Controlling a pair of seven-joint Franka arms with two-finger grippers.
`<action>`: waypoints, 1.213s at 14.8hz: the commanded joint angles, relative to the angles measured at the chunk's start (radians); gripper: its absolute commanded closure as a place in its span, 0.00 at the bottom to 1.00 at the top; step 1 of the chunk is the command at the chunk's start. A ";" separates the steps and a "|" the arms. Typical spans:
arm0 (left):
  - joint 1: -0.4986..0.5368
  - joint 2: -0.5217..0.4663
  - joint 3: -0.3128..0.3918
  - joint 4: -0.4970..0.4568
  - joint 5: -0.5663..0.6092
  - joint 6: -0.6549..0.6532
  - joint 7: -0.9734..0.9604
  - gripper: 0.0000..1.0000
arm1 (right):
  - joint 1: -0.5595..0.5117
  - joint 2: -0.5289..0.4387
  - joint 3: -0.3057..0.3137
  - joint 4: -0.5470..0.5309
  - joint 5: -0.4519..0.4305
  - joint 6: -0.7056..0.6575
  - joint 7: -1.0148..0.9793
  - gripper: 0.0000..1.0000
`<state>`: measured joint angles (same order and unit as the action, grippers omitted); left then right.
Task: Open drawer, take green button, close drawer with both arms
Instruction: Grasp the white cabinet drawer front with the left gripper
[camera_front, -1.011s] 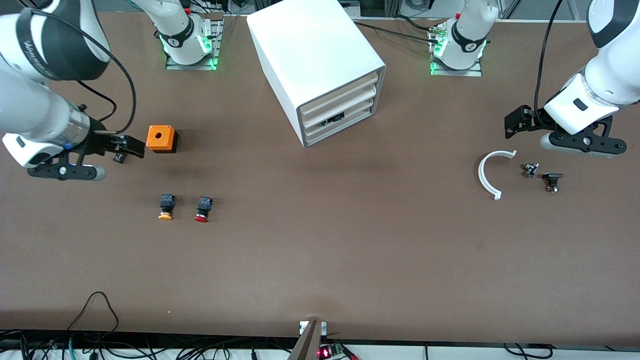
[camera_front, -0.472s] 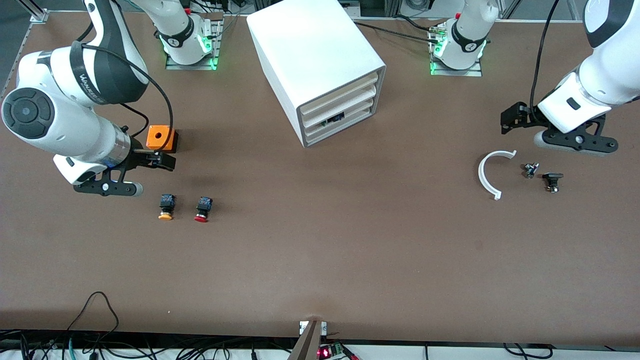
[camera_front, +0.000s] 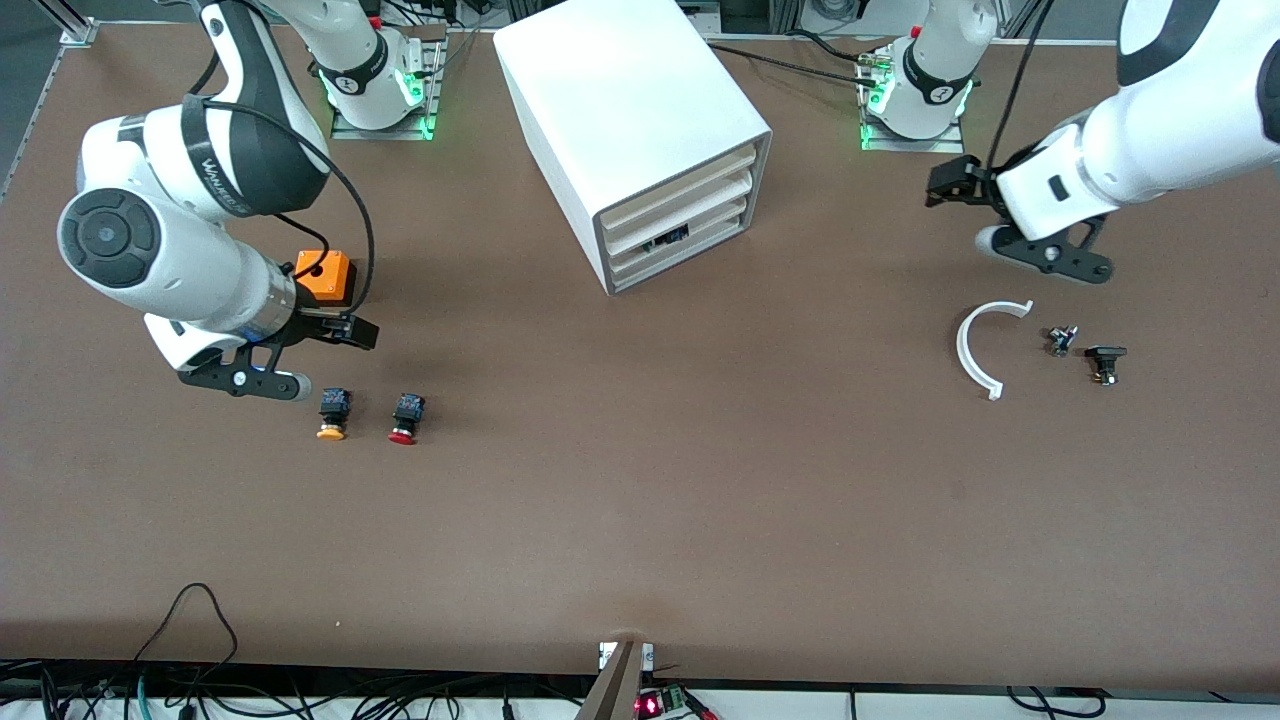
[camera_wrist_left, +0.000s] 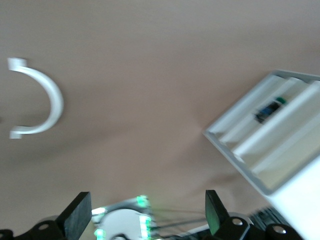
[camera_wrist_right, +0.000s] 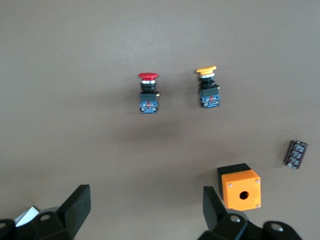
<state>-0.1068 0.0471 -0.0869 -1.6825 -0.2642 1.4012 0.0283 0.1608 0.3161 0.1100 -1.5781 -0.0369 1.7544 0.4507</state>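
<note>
- The right pincer (camera_front: 345, 330) is hanging wide open and empty over the surface (camera_front: 640, 520), high above the orange box (camera_front: 328, 276), whose near corner the arm is partly covering in the front view.
- The orange-capped button (camera_front: 332, 413) and red-capped button (camera_front: 404, 417) are lying side by side, nearer the front camera than the box, with open room around them.
- A small dark cylinder (camera_wrist_right: 296, 153) is showing beside the box only in the right wrist view.
- The cabinet (camera_front: 640, 130) is standing mid-surface; its lowest drawer (camera_front: 672, 251) is sitting closed.
- A green-capped button (camera_wrist_left: 272, 106) is peeking, blurred, from a gap between the drawer fronts; which drawer is holding it is hard to tell.
- The left pincer (camera_front: 950, 185) is hovering wide open, empty, toward the left arm's end.
- The white curved piece (camera_front: 985, 345) and two small dark parts (camera_front: 1085, 350) are lying nearer the camera there.
</note>
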 joint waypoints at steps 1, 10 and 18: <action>0.012 0.075 0.003 0.012 -0.163 -0.025 0.019 0.00 | 0.045 0.031 0.000 0.050 0.009 -0.007 0.103 0.01; 0.013 0.310 0.004 -0.005 -0.424 0.045 0.424 0.00 | 0.135 0.132 0.000 0.205 0.011 0.004 0.247 0.01; 0.004 0.332 -0.029 -0.299 -0.679 0.338 0.824 0.01 | 0.203 0.201 0.000 0.294 0.011 0.019 0.439 0.01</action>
<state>-0.1053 0.4020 -0.0909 -1.8602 -0.8569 1.6531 0.7313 0.3560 0.4818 0.1135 -1.3442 -0.0361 1.7816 0.8525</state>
